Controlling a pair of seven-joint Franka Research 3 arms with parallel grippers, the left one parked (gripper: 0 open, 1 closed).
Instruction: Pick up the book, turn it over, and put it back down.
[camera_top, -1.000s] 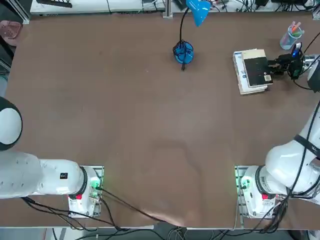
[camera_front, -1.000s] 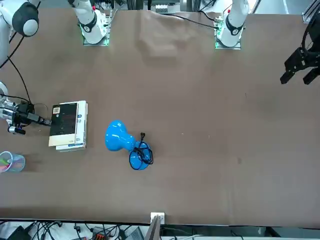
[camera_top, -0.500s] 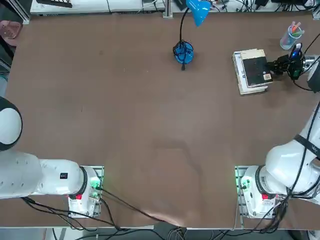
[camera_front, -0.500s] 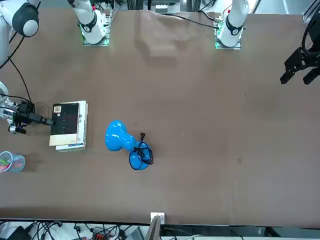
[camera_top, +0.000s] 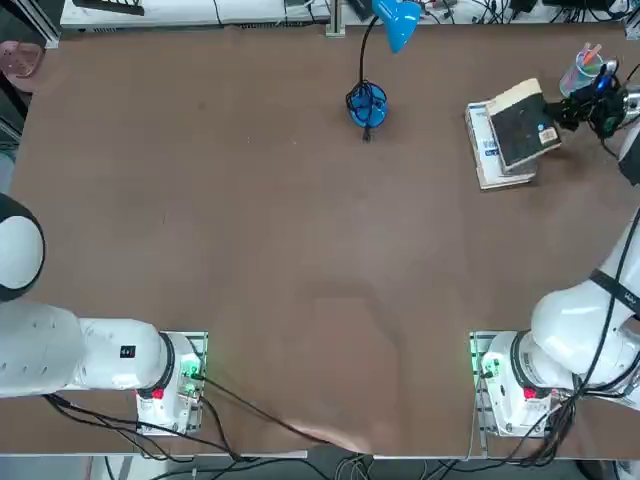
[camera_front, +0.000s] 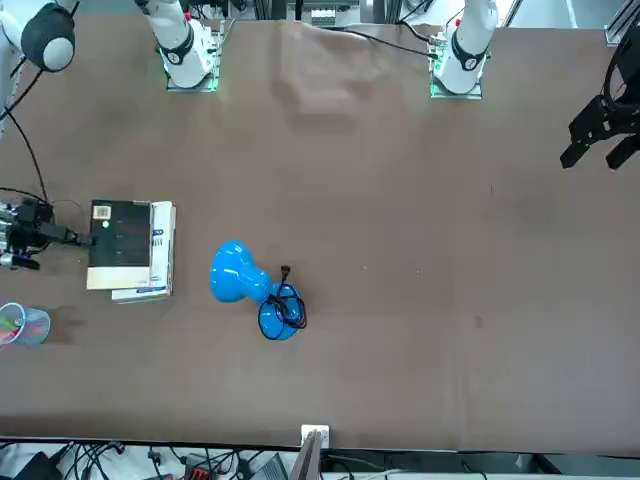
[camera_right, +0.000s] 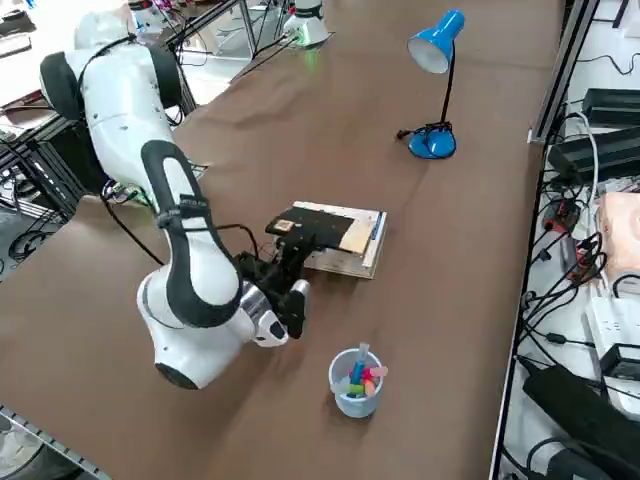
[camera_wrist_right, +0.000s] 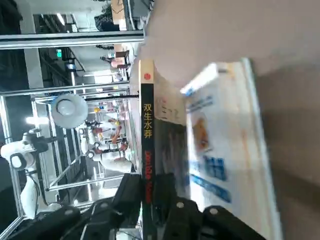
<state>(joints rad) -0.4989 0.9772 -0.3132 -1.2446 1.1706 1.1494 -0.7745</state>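
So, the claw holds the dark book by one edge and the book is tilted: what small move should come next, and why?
Probably raise it a little higher before turning the wrist. The right claw is shut on the spine edge of the dark book, which is tilted with its far edge low over the white book beneath. Turning now would likely drag that edge across the white one.
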